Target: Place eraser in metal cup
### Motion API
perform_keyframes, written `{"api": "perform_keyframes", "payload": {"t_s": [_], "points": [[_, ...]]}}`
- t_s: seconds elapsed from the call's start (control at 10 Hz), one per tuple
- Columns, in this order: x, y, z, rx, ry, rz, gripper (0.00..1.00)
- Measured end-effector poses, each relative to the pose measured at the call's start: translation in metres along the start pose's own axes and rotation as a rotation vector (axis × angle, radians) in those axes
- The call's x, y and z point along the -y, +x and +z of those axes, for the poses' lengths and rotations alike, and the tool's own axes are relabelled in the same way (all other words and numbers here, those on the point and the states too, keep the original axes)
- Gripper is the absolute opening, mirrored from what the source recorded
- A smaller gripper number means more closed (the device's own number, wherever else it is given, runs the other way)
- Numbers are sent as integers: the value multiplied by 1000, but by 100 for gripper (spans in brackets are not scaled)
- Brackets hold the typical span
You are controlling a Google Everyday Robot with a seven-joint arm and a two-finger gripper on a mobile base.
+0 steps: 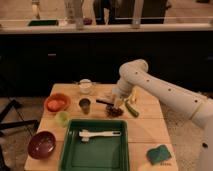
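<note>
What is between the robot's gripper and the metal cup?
Only a dark stick and a strip of bare wooden table, seen in the camera view. The shut gripper hangs just right of the metal cup, near the green vegetable.

The closed jaws hang low over the middle of the wooden tabletop (145,126). Just left of them stands the metal cup (85,104); further left is an orange bowl (47,104), and a white cup (86,86) is behind-left. A small dark clump (115,111) lies right beneath the jaws, with a green vegetable (132,108) just to their right. Nearer the front are a pale green cup (62,118), a dark red bowl (41,145), a green tray (66,150) and, front-right, a green sponge (159,154).
</note>
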Motion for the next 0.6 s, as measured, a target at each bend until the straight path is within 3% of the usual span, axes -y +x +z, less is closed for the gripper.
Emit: {"api": "perform_keyframes", "payload": {"t_s": [0.2,0.6], "points": [[4,-37,9,-6,-18,-107,0],[16,-83,16,-5,-38,-222,0]]}}
